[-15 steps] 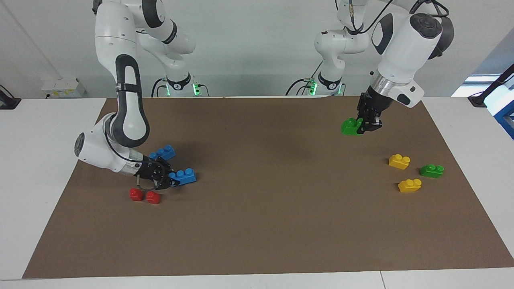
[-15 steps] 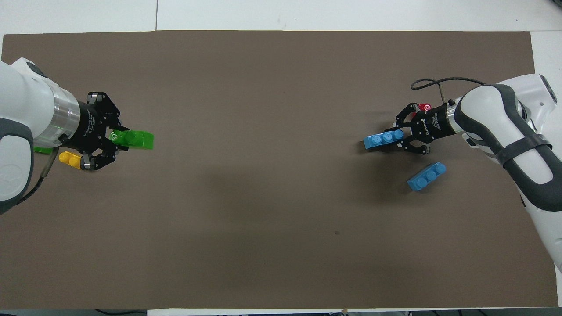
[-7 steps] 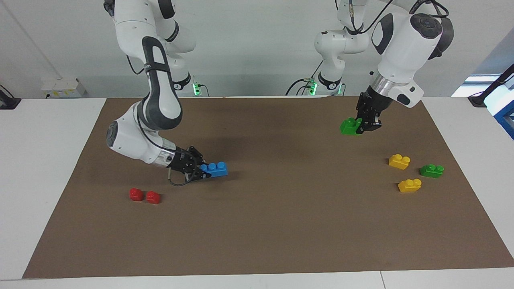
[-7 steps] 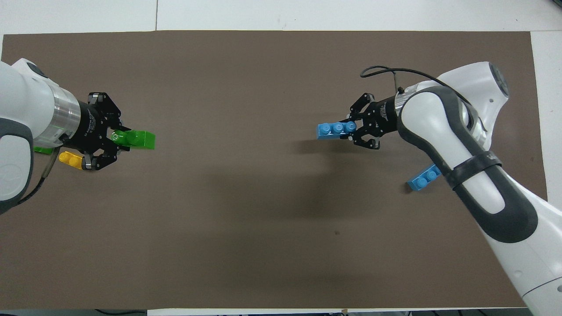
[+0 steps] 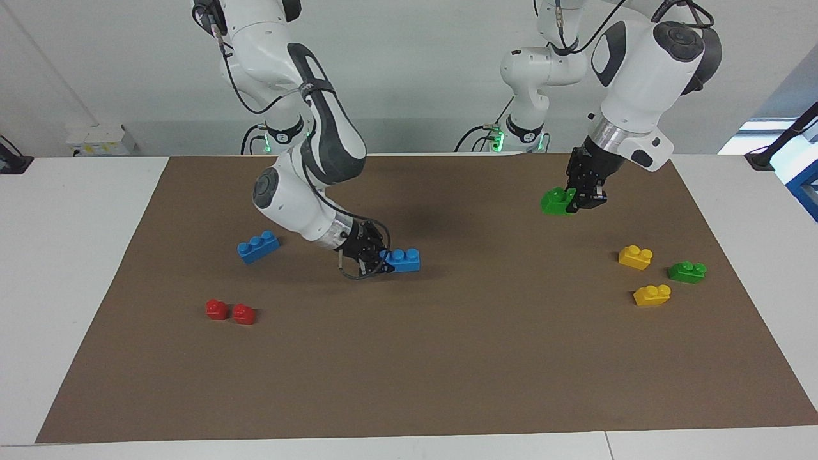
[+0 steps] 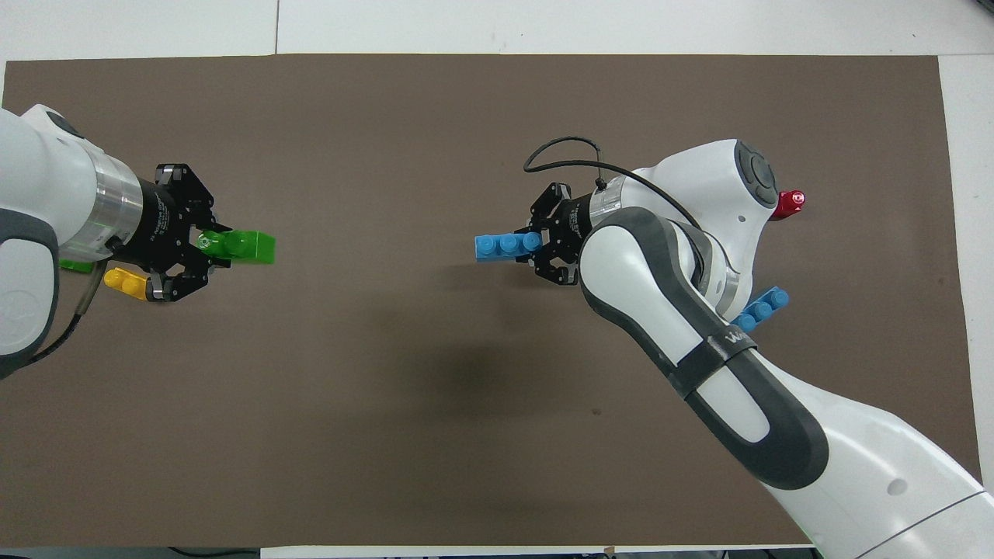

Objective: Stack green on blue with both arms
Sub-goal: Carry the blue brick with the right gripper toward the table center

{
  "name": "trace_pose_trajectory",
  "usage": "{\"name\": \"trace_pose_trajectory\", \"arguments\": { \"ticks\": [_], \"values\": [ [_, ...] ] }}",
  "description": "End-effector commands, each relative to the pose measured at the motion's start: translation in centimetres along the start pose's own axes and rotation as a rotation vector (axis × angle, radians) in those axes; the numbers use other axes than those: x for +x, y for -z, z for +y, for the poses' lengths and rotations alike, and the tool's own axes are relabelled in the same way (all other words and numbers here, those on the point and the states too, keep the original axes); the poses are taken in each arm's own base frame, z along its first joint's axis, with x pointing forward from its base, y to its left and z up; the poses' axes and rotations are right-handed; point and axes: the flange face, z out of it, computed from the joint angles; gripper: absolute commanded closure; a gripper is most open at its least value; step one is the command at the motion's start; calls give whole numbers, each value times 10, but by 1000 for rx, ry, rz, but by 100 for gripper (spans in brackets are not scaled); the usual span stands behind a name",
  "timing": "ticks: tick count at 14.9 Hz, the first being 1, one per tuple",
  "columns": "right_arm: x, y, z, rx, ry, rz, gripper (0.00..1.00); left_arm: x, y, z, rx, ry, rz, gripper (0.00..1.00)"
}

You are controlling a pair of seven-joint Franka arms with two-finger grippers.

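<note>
Right gripper (image 5: 381, 260) clamps blue brick (image 5: 404, 259), lengthwise toward left arm's end

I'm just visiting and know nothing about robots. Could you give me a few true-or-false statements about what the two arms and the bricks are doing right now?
1. The left gripper holds a green brick. True.
2. The right gripper holds a red brick. False: it holds a blue brick.
3. The green brick already sits on the blue one. False: they are well apart.
4. A second blue brick lies on the mat. True.
5. Two yellow bricks lie toward the left arm's end. True.
</note>
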Motion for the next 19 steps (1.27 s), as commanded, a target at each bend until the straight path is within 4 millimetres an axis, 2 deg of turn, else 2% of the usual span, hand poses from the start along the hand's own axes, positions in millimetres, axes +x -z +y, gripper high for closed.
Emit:
{"name": "trace_pose_trajectory", "arguments": {
  "ticks": [1,6,11,15,17,19],
  "values": [
    [1,-6,7,55,-30,-17,100,0,2,-7,12,31,-15,100],
    [2,-42,23,80,-44,-30,100,1,0,-8,18,54,-9,100],
    [-13,-80,49,108,-42,-16,100,1,0,-10,24,73,1,100],
    [-7,-89,58,90,-13,-4,100,-3,-1,-12,21,75,4,100],
    [-10,-101,65,92,8,6,100,-15,-12,-16,32,77,6,100],
    [-5,-104,68,88,24,13,100,-21,-13,-16,18,83,26,100]
  ]
}}
